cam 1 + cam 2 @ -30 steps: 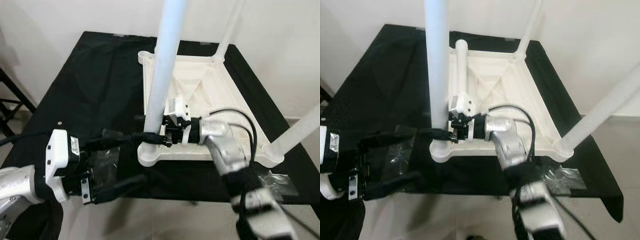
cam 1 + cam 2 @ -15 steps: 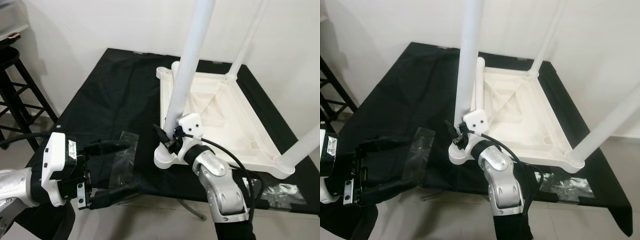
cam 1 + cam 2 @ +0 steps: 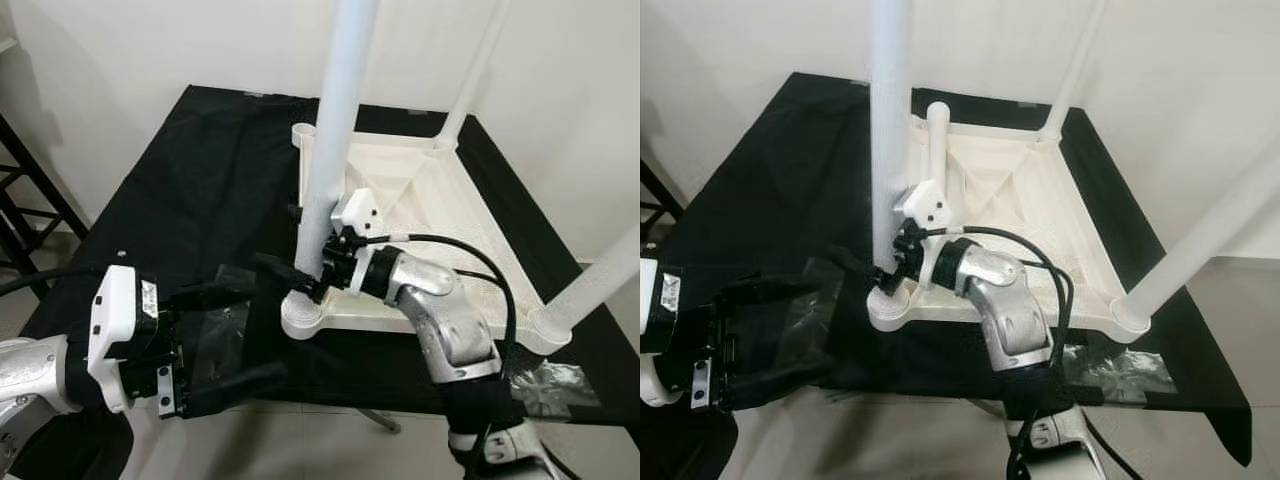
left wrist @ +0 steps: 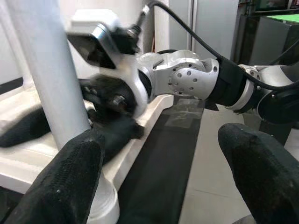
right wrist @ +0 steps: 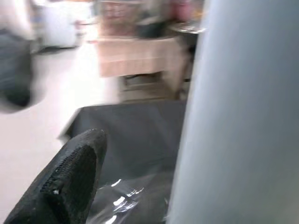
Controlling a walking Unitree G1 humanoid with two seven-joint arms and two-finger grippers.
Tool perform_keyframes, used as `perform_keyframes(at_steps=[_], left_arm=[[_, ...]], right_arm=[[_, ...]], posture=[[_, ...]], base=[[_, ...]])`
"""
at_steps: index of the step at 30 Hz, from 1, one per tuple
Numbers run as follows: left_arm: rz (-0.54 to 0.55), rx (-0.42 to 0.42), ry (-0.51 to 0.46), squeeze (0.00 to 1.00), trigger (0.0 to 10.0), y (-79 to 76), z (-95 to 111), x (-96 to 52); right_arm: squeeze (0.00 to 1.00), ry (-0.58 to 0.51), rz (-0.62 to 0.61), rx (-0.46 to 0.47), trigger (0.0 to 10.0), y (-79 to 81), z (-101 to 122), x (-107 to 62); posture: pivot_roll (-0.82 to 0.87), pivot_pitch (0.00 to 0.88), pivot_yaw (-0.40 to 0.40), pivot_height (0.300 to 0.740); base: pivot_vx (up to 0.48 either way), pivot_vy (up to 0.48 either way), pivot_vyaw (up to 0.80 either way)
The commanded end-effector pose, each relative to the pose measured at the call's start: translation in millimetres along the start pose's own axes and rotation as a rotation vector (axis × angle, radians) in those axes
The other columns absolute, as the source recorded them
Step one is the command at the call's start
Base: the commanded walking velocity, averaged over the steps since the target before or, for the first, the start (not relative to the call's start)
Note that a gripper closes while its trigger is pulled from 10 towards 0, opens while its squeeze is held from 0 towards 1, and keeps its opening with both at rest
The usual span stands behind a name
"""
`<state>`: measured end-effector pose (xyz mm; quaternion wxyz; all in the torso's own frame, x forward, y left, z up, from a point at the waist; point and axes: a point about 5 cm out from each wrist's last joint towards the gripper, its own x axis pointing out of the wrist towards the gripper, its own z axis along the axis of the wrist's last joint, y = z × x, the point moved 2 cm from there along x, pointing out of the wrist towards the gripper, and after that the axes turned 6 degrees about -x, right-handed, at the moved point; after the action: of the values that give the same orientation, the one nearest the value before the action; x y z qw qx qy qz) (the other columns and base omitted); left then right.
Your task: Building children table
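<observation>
— What has moved?

— My right gripper (image 3: 300, 272) has slid back up against the near leg (image 3: 335, 130) of the upturned white table (image 3: 420, 190). Its fingers straddle the base; grip uncertain.

— And the left?

— My left gripper (image 3: 235, 335) hovers spread wide and empty, beside the black-covered tabletop (image 3: 200, 180).

Upturned white children's table (image 3: 420, 200) on a black-covered surface (image 3: 200, 190). Right gripper (image 3: 300, 268) is open around the near-left leg (image 3: 335, 130) near its base; left gripper (image 3: 235, 335), fingers spread, hovers near left.
</observation>
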<state>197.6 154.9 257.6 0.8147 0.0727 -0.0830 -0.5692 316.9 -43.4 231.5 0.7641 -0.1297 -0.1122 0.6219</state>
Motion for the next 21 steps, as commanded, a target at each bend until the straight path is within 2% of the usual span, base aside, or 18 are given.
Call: perform_keyframes(at_steps=[1, 3, 4, 7, 8, 9, 12, 15, 19, 21], left_arm=[[-0.014, 0.009, 0.006, 0.0, 10.0, -2.5, 0, 1.9], [-0.014, 0.009, 0.006, 0.0, 10.0, -2.5, 0, 1.9], [-0.015, 0.009, 0.007, 0.0, 10.0, -2.7, 1, 2.1], [-0.014, 0.009, 0.007, 0.0, 10.0, -3.1, 1, 1.8], [-0.012, 0.008, 0.009, 0.0, 10.0, -3.5, 1, 1.0], [-0.009, 0.007, 0.013, 0.0, 10.0, -3.7, 1, -0.3], [-0.007, 0.007, 0.015, 0.0, 10.0, -3.8, 1, -1.2], [0.003, 0.005, 0.021, 0.0, 10.0, -3.7, 1, -3.9], [0.005, 0.003, 0.022, 0.0, 10.0, -3.5, 1, -4.2], [0.004, 0.003, 0.02, 0.0, 10.0, -3.7, 1, -3.5]], right_arm=[[0.0, 0.011, 0.13, -0.003, 10.0, 3.9, -5, 1.7], [0.0, 0.011, 0.13, -0.003, 10.0, 3.9, -5, 1.7], [0.0, 0.038, 0.175, -0.003, 10.0, -3.1, -9, 6.0], [0.0, 0.039, 0.18, 0.0, 10.0, -7.6, -8, 9.9], [0.0, 0.03, 0.195, 0.011, 9.1, -10.7, -8, 12.4], [0.0, 0.027, 0.217, 0.021, 0.0, -12.4, -8, 13.3], [0.0, 0.02, 0.243, 0.028, 0.0, -13.6, -9, 13.0], [0.0, 0.016, 0.285, 0.058, 0.0, -13.2, -14, 4.5], [0.0, 0.024, 0.283, 0.073, 0.0, -13.0, -20, -2.1], [0.0, 0.044, 0.236, 0.084, 0.0, -14.0, -28, -11.2]], posture=[[0.11, 0.159, -0.105, 0.74], [0.11, 0.159, -0.105, 0.74], [0.12, 0.161, -0.105, 0.74], [0.13, 0.166, -0.104, 0.74], [0.13, 0.167, -0.105, 0.74], [0.13, 0.171, -0.105, 0.74], [0.13, 0.171, -0.105, 0.74], [0.13, 0.18, -0.104, 0.74], [0.12, 0.182, -0.105, 0.74], [0.12, 0.184, -0.104, 0.74]], base=[[0.0, 0.0, 0.0], [0.0, 0.0, 0.0], [0.0, 0.0, 0.0], [0.0, 0.0, 0.0], [0.0, 0.0, 0.0], [0.0, 0.0, 0.0], [0.0, 0.0, 0.0], [0.0, 0.0, 0.0], [0.0, 0.0, 0.0], [0.0, 0.0, 0.0]])
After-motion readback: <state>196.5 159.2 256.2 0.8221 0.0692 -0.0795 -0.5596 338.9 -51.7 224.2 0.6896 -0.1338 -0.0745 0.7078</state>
